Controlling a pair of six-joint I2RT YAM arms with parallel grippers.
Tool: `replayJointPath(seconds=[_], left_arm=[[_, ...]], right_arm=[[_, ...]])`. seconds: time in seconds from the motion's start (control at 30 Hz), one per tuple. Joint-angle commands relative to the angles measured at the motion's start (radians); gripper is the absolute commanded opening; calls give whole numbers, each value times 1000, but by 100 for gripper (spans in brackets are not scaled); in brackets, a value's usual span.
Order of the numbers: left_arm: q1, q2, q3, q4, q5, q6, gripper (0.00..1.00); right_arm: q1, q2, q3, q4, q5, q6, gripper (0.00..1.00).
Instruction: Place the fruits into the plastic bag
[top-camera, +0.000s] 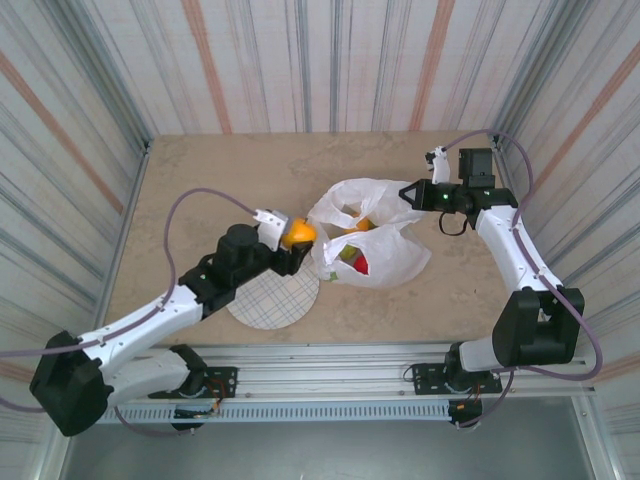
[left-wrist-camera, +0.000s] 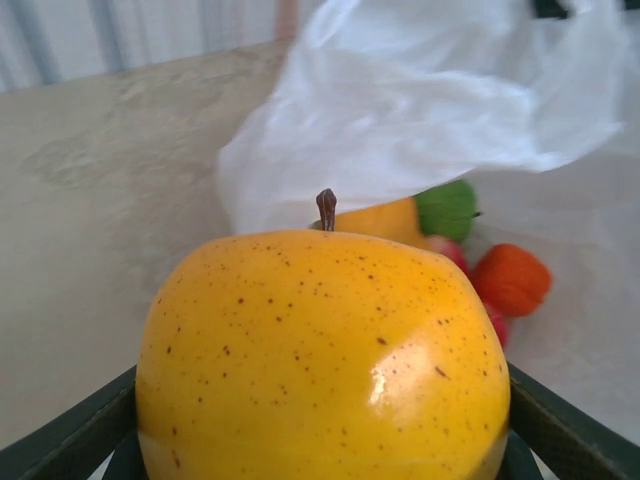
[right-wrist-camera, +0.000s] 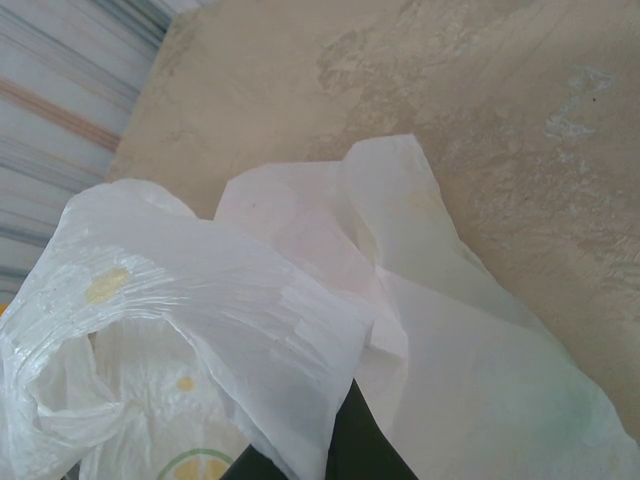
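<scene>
Beige stone-look table (top-camera: 200, 180). L gripper (top-camera: 294, 238) spread round glossy yellow speckled fruit (left-wrist-camera: 320, 360); R gripper (top-camera: 412, 190) shut, prob. pinching thin white plastic bag (top-camera: 390, 255) at rim. Carry fruit past rim before release.

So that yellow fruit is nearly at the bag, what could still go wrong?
The floppy top edge of the bag hangs low across its opening, so the yellow fruit could catch on it and roll onto the table. The right gripper pinches just a thin piece of the bag; if that slips, the opening may collapse. The fruit is round and glossy, so the left gripper might lose it.
</scene>
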Motion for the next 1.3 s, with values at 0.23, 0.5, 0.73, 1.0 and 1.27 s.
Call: replayJointPath(seconds=[0.23,0.5,0.73,1.0,1.27], left_arm=[[-122,177,147,55,130,81,61],[-148,354,261,-15,208,135,61],[-149,480,370,-96,44,158,62],[-144,588,490,-72,-77,130,65],[-146,719,603,-165,-165,126,71]], right_arm=[[3,-37,-16,-10,-14,11,0],[2,-31,-13,-6,-22,12,0],[0,-29,-10,-11,-17,9,0],[0,-21,-9,-5,-23,17,0],[-2,-52,2,4,-2,31,0]])
